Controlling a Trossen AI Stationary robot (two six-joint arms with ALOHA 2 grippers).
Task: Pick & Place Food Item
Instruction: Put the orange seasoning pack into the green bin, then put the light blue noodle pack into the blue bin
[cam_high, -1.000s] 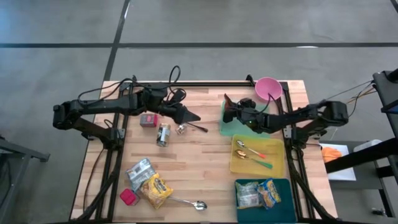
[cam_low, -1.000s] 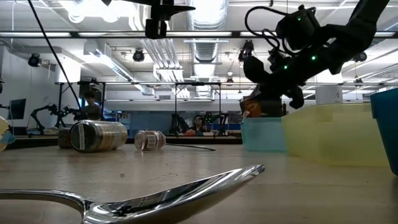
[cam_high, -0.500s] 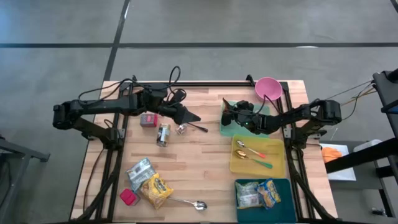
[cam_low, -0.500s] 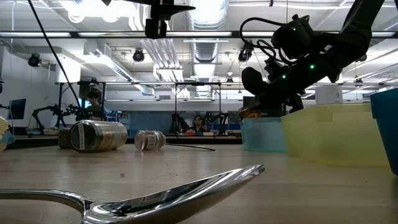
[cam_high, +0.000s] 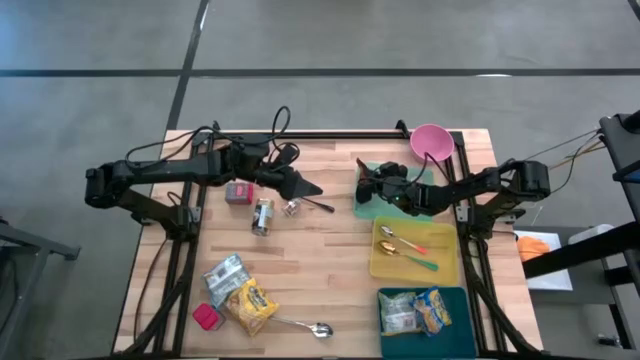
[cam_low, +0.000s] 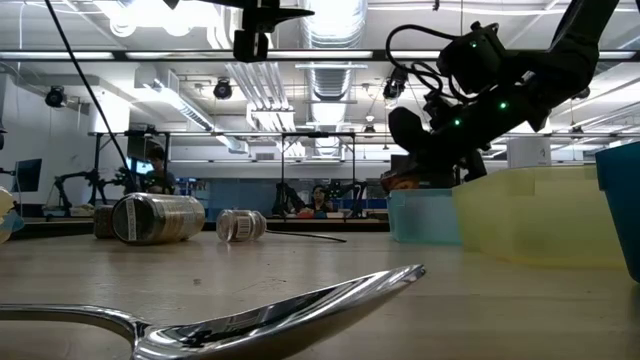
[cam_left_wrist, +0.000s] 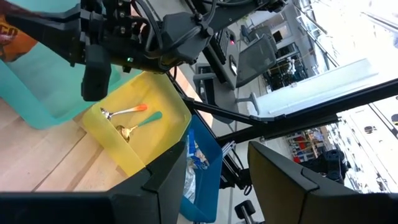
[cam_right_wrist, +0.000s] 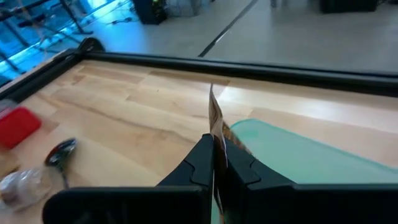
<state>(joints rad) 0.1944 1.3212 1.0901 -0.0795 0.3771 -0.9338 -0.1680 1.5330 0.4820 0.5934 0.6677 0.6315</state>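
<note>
One packet (cam_right_wrist: 216, 127) edge-on in right end effector (cam_right_wrist: 213, 163), label unreadable

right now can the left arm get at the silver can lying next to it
Probably yes. The left gripper hangs high above the table, off to one side of the silver can, its fingers parted with nothing between them, and the way through the air is open. The red tin and a small clear jar sit close by, not across the path.

No text, label or brand can be read on anything here.
</note>
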